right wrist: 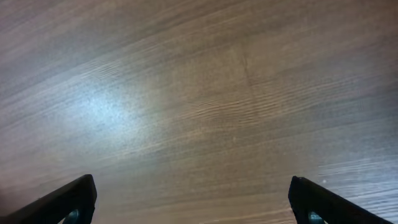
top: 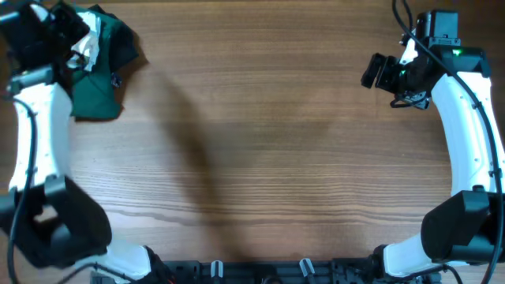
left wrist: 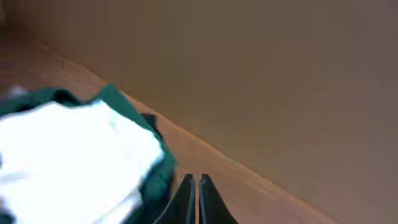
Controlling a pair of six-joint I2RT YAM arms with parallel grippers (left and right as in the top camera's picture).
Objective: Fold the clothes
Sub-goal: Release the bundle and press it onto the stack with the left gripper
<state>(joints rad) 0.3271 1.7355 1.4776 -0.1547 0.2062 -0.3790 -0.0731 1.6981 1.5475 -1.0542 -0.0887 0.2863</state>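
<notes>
The clothes (left wrist: 68, 155) fill the lower left of the left wrist view as a blurred white cloth with a green edge. From overhead a white patch of the clothes (top: 85, 47) shows, at the table's far left corner, lying on a dark green garment (top: 99, 91). My left gripper (left wrist: 194, 180) is shut, its tips just right of the cloth with nothing visible between them. From overhead it is visible at the end of its own arm. My right gripper (right wrist: 191, 180) stands wide open over bare wood, far from the cloth at the back right (top: 375, 72).
The wooden table (top: 260, 150) stretches between the two arms. Both arm bases (top: 260, 272) stand along the front edge. A plain tan wall (left wrist: 280, 74) rises behind the table's far edge in the left wrist view.
</notes>
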